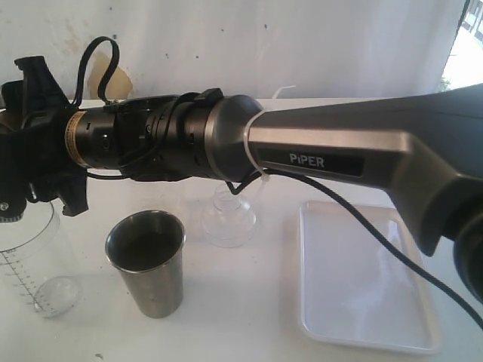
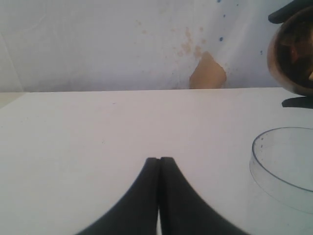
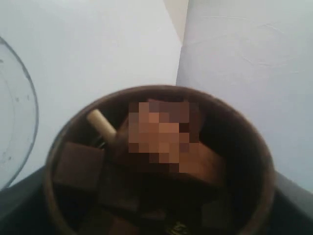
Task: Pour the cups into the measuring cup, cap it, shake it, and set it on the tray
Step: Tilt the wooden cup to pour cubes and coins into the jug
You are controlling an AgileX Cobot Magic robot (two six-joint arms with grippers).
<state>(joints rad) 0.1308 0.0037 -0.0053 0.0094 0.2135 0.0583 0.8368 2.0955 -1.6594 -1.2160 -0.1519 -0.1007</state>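
Right gripper clamped around tipped brown wooden cup, just above measuring cup, left gripper fingers pressed together, empty, near measuring cup

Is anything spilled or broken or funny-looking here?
Nothing is spilled on the table. Two things look funny. The wall has a brown patch, maybe peeled paint. And the wooden cup hangs tipped sideways in the air above the measuring cup, with brown pieces inside it.
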